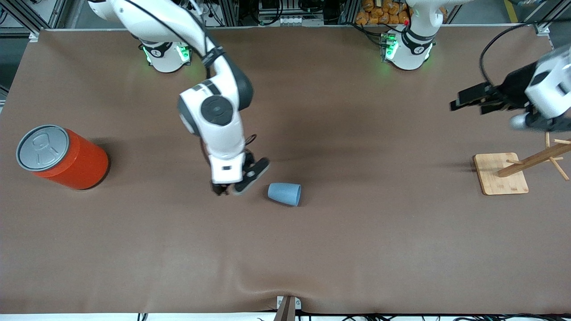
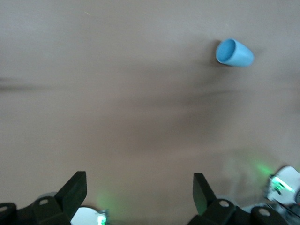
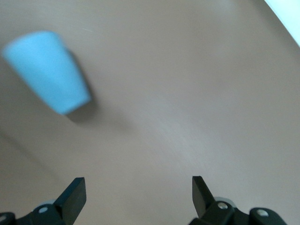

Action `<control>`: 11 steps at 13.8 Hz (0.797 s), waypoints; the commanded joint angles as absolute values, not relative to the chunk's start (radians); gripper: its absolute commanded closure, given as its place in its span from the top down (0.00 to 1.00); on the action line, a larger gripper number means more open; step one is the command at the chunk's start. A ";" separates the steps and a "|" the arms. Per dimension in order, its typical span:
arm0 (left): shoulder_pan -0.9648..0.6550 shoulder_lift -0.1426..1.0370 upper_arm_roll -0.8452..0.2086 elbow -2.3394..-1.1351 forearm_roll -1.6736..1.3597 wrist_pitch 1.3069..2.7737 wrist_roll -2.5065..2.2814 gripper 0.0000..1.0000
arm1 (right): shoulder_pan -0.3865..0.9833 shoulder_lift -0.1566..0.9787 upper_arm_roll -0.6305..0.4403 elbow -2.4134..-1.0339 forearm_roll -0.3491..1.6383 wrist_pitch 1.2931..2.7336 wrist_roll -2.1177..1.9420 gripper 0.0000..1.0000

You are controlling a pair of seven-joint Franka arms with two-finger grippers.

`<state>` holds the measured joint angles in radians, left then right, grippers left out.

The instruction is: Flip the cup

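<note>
The small light-blue cup [image 1: 284, 194] lies on its side on the brown table, mouth turned toward the left arm's end. My right gripper [image 1: 229, 189] is moving well above the table on the side of the cup's closed end, open and empty. In the right wrist view the cup [image 3: 47, 70] is off to one side of the open gripper [image 3: 139, 185], not between the fingers. My left gripper [image 1: 461, 101] moves, open, through the air over the left arm's end of the table. The left wrist view shows this gripper [image 2: 139, 180] empty, with the cup [image 2: 234, 53] far off and its darker inside visible.
A large orange can with a grey lid [image 1: 62, 156] stands at the right arm's end of the table. A wooden peg stand on a square base [image 1: 502, 173] sits at the left arm's end, under the left arm's hand.
</note>
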<state>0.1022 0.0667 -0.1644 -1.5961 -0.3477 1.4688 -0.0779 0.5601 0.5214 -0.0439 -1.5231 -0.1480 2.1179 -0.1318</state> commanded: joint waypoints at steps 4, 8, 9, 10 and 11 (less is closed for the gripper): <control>0.055 0.219 -0.294 -1.678 -0.391 1.688 -0.090 1.00 | 0.339 0.445 -0.028 -1.562 0.014 1.889 0.040 1.00; 0.012 0.336 -0.296 -1.727 -0.520 1.857 -0.086 1.00 | 0.191 0.368 -0.026 -1.610 0.020 1.818 0.087 1.00; -0.012 0.360 -0.296 -1.718 -0.523 1.899 -0.078 0.89 | 0.152 0.324 -0.026 -1.652 0.020 1.819 0.086 1.00; -0.020 0.394 -0.296 -1.703 -0.534 1.948 -0.078 0.89 | 0.126 0.274 -0.026 -1.699 0.020 1.819 0.080 1.00; -0.034 0.432 -0.296 -1.683 -0.552 1.992 -0.075 0.95 | 0.103 0.215 -0.026 -1.741 0.020 1.818 0.071 1.00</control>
